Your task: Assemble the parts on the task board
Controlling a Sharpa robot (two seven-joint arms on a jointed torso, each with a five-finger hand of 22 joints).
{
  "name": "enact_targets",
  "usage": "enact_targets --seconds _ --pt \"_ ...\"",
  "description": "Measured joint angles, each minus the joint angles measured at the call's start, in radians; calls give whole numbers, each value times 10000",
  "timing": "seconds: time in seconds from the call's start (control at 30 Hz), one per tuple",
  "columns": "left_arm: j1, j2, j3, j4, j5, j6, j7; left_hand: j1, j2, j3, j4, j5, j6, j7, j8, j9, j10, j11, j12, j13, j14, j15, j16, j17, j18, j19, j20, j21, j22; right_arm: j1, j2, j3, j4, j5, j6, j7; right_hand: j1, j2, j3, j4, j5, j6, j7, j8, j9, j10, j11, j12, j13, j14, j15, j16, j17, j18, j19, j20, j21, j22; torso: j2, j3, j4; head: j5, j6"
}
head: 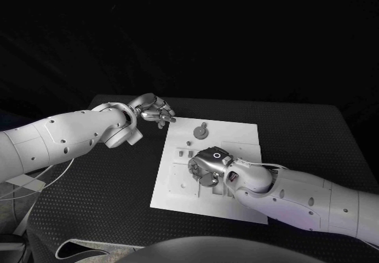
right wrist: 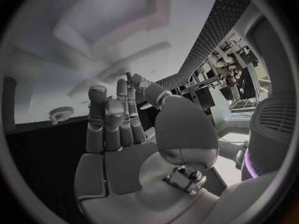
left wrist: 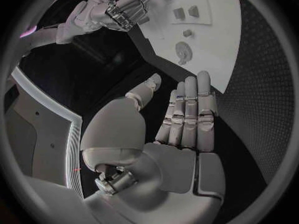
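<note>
A: White board [head: 212, 164] sits mid-table on the black mat [head: 95, 186], long side running away from the robot. Grey parts on it — a round disc w/ a small tab [head: 202, 131] near the far end, a few small bits [head: 189, 145] just below that.

B: And the hands?

A: Left hand [head: 153, 111] is off the board, just past its far-left corner, over the mat. Fingers straight and laid side by side, thumb [left wrist: 144, 90] a bit apart; nothing in the palm. Left wrist cam confirms: palm bare, fingertips [left wrist: 193, 84] pointing toward the board's edge [left wrist: 215, 55], w/ the disc [left wrist: 182, 50] and two little blocks [left wrist: 186, 13] beyond.

B: Right one?

A: Right hand [head: 208, 164] is over the middle of the board, palm down. Head cam shows its back and the fingers curled under toward the surface, so contact w/ the board — can't tell. Right wrist cam shows the fingers [right wrist: 112, 119] long and close together, thumb [right wrist: 149, 90] out to one side, palm bare, white raised shapes of the board [right wrist: 93, 40] ahead of them. No part seen pinched.

B: Hands near each other?

A: Well apart — left by the far corner, right mid-board.
</note>
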Motion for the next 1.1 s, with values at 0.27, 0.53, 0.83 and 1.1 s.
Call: enact_targets --seconds 0.27,0.53,0.83,1.1 --pt "0 -16 0 26 0 -16 16 0 0 0 0 0 -2 -1 0 0 1 -1 0 0 0 0 -10 16 -3 0 0 0 0 -1 48 -23 -31 2 120 -21 12 12 -11 -11 -1 -4 -4 -8 3 0 0 -31 -13 0 0 -38 0 0 -1 3 0 0 2 3 11 12 -25" --pt "0 -19 0 25 0 -30 17 0 0 0 0 0 -5 -5 0 0 2 -2 0 0 0 0 -10 26 -4 -1 1 0 0 12 58 -16 -21 43 236 -30 12 11 -11 -11 -2 -48 23 -38 9 0 0 -102 -15 0 0 -78 17 0 0 7 0 0 0 -1 2 24 -46" --pt "0 -39 0 25 0 -30 7 0 0 0 0 0 -16 -16 0 0 2 -2 0 0 0 0 -9 36 -3 -2 2 0 0 -8 36 -47 -50 322 262 -23 -457 -566 -138 274 2 -790 340 -511 -100 -293 293 -677 -194 -173 328 -117 101 1 -109 111 -57 -1 -1 0 -3 33 -47" --pt "1 -41 0 22 0 -27 -8 0 0 -26 26 0 -17 -16 0 0 3 -3 0 0 0 0 -9 45 -4 -3 3 0 0 -5 23 -43 -34 556 227 19 -558 -1111 -163 448 2 -1278 468 -819 -207 -748 585 -997 -351 -363 547 -117 155 -1 -268 195 -103 -1 -1 4 -3 28 -35"
